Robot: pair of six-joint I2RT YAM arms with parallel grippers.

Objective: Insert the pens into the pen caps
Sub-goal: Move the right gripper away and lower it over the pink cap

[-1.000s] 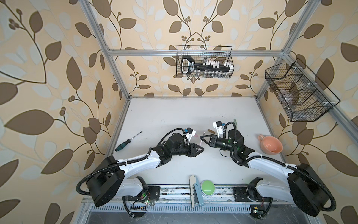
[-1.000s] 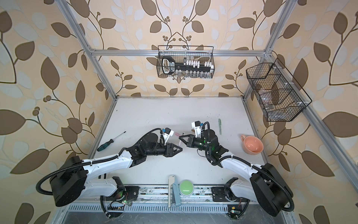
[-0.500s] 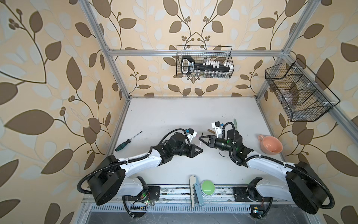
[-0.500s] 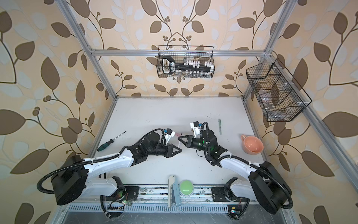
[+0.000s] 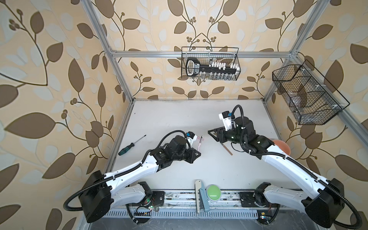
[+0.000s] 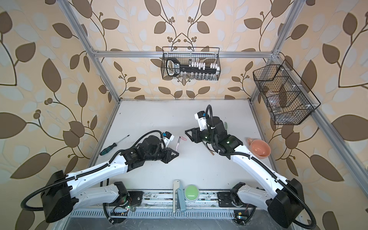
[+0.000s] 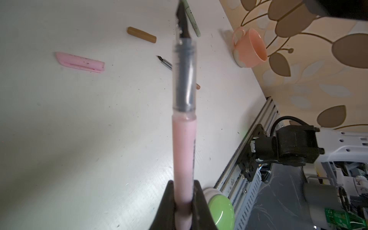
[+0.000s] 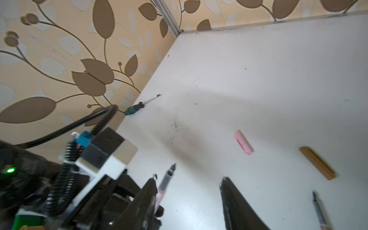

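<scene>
Currently, step: pink pen is in hand, its cap not yet picked up.
Pink pen (image 7: pixel 184 139): clamped at its rear end in the left gripper (image 7: pixel 184 201), dark nib pointing away, raised off the table (image 7: pixel 79 129).
Pink cap (image 7: pixel 79 62): lying flat on the table beyond the nib, untouched.
Right gripper (image 8: pixel 189 183): jaws apart and empty, with the pink cap (image 8: pixel 244 142) ahead of them.
Brown cap (image 8: pixel 316 162): lying just beside the pink cap.
Brown pen (image 5: pixel 227 148): under the right arm, uncapped.
Next move: probably the right gripper closing on the pink cap, then lining its open end up with the nib.
</scene>
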